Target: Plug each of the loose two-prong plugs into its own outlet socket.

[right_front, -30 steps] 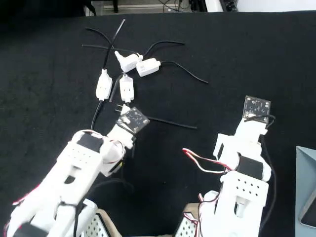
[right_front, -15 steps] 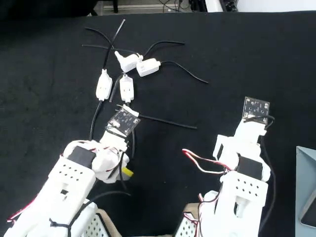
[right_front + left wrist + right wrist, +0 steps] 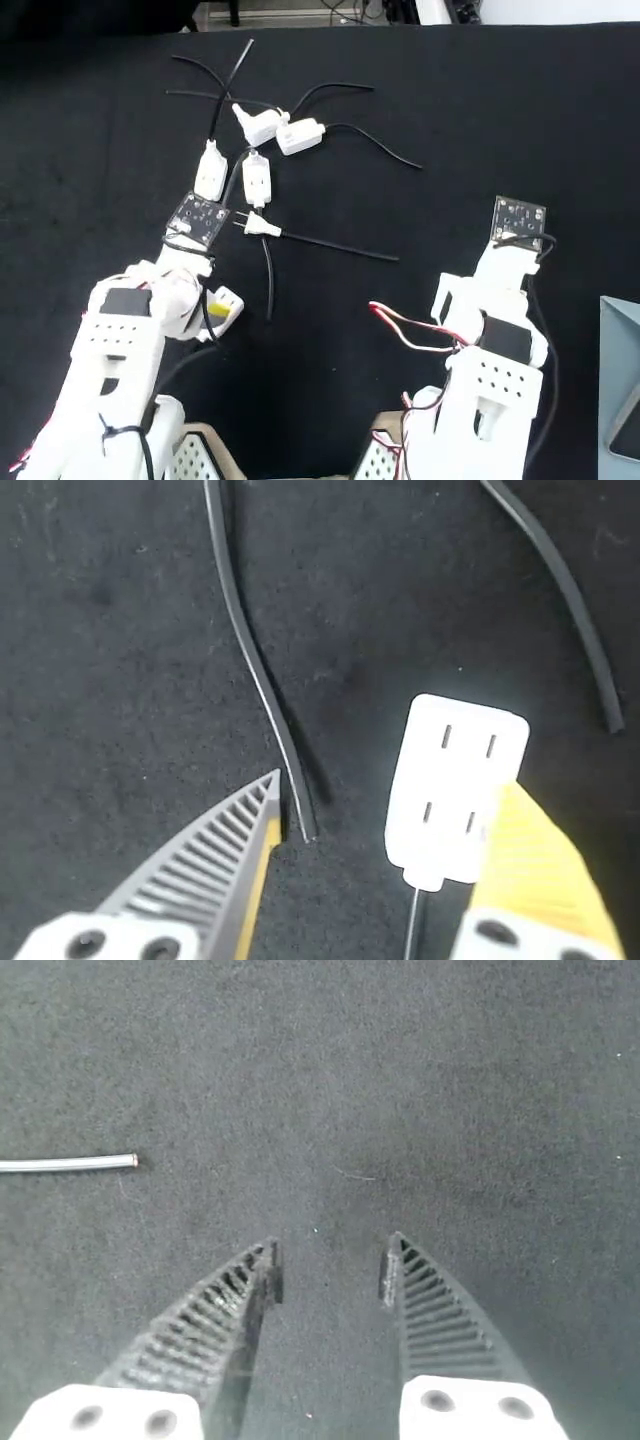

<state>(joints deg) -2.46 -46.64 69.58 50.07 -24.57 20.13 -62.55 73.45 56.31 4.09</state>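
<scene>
Several white cord pieces lie toward the mat's far end, left of centre. A small two-prong plug (image 3: 258, 226) rests with its prongs pointing left and its black cable trailing right. Beyond it lie two outlet sockets (image 3: 210, 170) (image 3: 257, 178), and two more white pieces (image 3: 258, 122) (image 3: 300, 135) touch each other farther back. My left gripper (image 3: 204, 293) hovers at a third socket, nearer to me. In the left wrist view that socket (image 3: 457, 790) lies between the open fingers of my left gripper (image 3: 390, 790), close to the yellow one. My right gripper (image 3: 472, 291) (image 3: 330, 1260) stands open over bare mat.
Black cables (image 3: 330, 245) fan out from the white pieces across the mat, and a short loose one (image 3: 268, 280) lies near the left arm. A cable end (image 3: 70, 1163) lies off to one side of the right gripper. A grey bin (image 3: 620, 380) stands at the right edge.
My left arm has swung left, off the small two-prong plug and over to the socket nearest me; the plug now lies uncovered. The right arm has not moved.
</scene>
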